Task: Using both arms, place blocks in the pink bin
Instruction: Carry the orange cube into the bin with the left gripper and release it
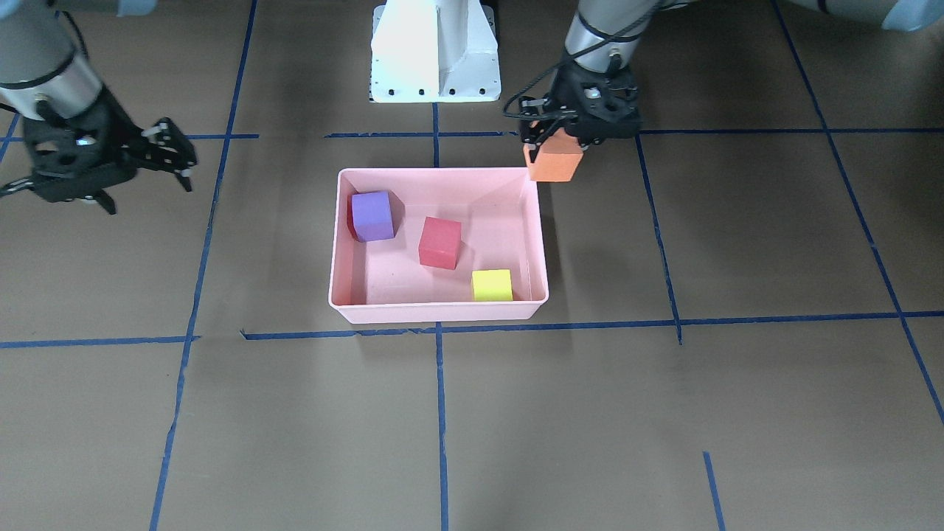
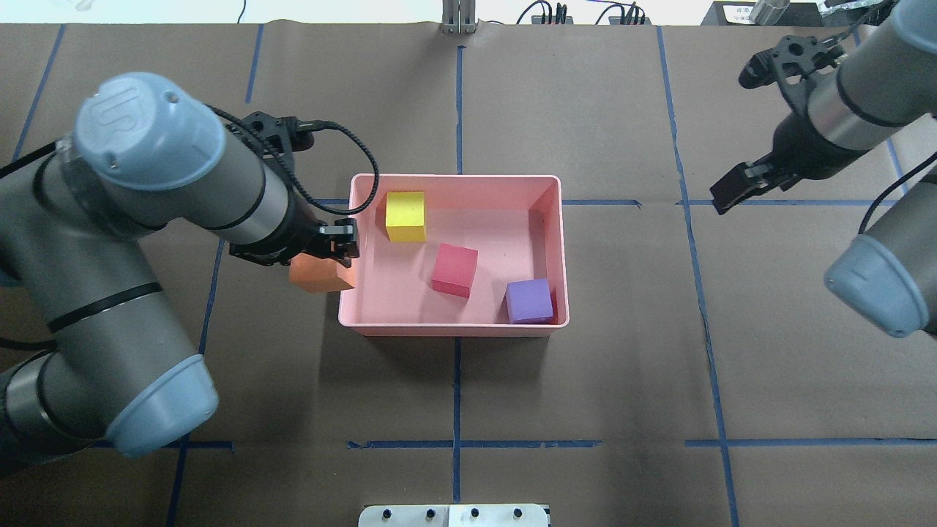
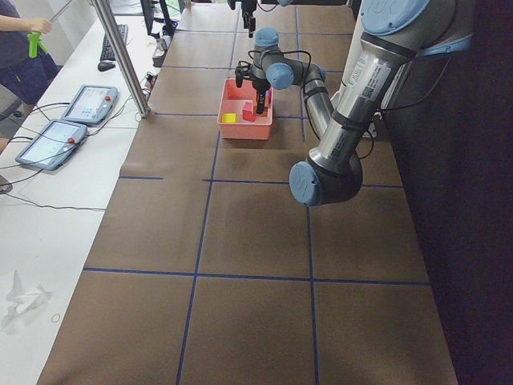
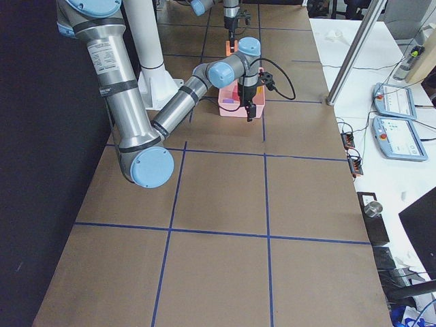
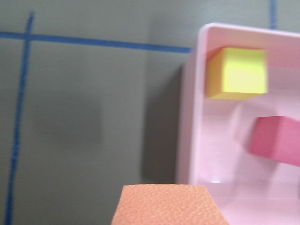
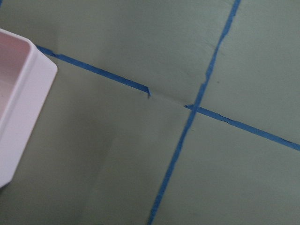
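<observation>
The pink bin sits mid-table and also shows in the overhead view. Inside it lie the purple block, the red block and the yellow-green block. My left gripper is shut on the orange block and holds it in the air just outside the bin's corner nearest the robot's left side. In the overhead view the orange block hangs beside the bin's left wall. My right gripper is open and empty, well away from the bin.
The white pedestal base stands behind the bin. Blue tape lines cross the brown table cover. The left wrist view shows the bin rim just right of the held block. The right wrist view shows one bin corner.
</observation>
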`<state>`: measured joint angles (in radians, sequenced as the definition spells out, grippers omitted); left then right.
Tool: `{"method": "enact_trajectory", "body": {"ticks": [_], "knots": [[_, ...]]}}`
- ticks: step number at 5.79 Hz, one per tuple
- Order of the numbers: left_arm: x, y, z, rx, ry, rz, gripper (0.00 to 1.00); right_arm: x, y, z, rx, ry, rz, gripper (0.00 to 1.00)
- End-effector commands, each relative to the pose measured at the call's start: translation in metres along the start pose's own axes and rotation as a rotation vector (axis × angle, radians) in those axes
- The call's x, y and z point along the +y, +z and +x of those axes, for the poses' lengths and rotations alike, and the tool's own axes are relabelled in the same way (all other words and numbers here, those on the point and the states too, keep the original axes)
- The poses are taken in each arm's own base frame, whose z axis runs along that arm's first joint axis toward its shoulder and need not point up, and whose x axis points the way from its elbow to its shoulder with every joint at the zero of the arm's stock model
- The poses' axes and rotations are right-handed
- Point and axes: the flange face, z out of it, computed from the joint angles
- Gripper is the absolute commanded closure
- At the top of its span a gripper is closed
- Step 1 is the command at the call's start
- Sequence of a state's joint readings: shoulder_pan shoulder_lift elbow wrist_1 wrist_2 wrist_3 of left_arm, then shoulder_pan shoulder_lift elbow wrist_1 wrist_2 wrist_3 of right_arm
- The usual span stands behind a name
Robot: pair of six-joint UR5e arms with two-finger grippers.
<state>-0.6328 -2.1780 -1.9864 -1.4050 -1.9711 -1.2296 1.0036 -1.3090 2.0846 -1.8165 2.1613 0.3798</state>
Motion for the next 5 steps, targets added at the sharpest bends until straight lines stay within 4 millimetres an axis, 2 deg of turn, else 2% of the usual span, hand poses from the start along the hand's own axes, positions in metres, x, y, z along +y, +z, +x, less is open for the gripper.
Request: {"method": "enact_trajectory", "body": {"ticks": [1,2,3,4,5], "knots": [[-0.02,0.013,0.036,-0.022,-0.009,0.026,0.01,0.039,-0.01,0.075,0.005,-0.06,-0.023,0.0],[-0.018,0.014,0.024,-0.032,0.036,0.028,0.0,0.063,-0.015,0.114,0.016,-0.085,-0.025,0.0],[-0.013,0.005,0.001,-0.038,0.15,0.033,0.0,0.096,-0.014,0.157,0.009,-0.098,-0.018,0.0],[-0.018,-0.005,-0.036,-0.056,0.22,0.047,0.0,0.133,-0.013,0.196,0.016,-0.084,-0.022,0.0],[-0.039,-0.014,-0.079,-0.068,0.29,0.014,0.0,0.161,-0.011,0.231,0.009,-0.073,-0.037,0.0]]}}
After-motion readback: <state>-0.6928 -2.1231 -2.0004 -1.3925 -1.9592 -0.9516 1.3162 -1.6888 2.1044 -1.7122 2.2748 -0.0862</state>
